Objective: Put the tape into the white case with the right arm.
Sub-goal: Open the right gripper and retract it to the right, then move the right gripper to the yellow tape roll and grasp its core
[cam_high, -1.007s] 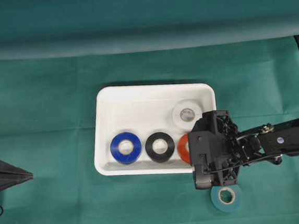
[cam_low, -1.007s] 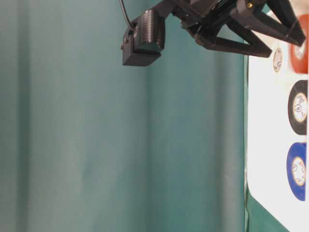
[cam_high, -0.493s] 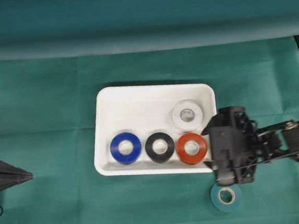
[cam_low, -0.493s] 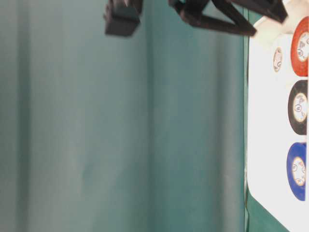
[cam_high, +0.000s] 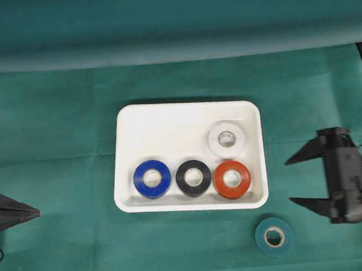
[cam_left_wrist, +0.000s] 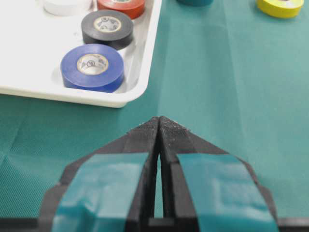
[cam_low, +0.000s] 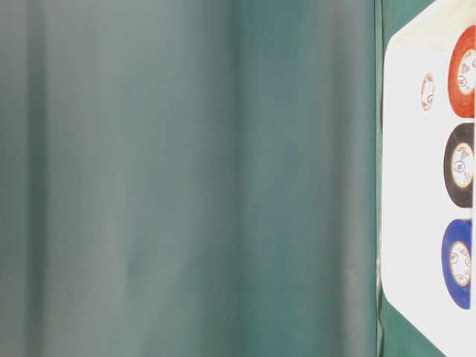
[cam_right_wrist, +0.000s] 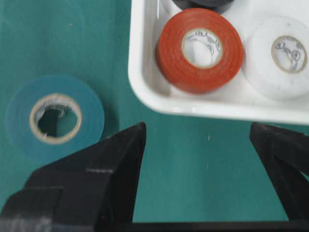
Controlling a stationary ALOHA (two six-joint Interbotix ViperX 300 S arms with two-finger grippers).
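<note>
My gripper (cam_right_wrist: 198, 145) hangs over green cloth (cam_right_wrist: 203, 188), fingers (cam_right_wrist: 113, 164) spread wide with nothing between them. A teal tape roll (cam_right_wrist: 54, 115) lies flat at ten o'clock. The white case (cam_right_wrist: 145, 87) fills twelve to two o'clock, holding an orange roll (cam_right_wrist: 200, 48), a white roll (cam_right_wrist: 280, 58) beside it, and a black roll's edge (cam_right_wrist: 203, 4).

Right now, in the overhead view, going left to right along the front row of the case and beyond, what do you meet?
Blue tape roll → black tape roll → red tape roll → teal tape roll on the cloth → right tool, open.
</note>
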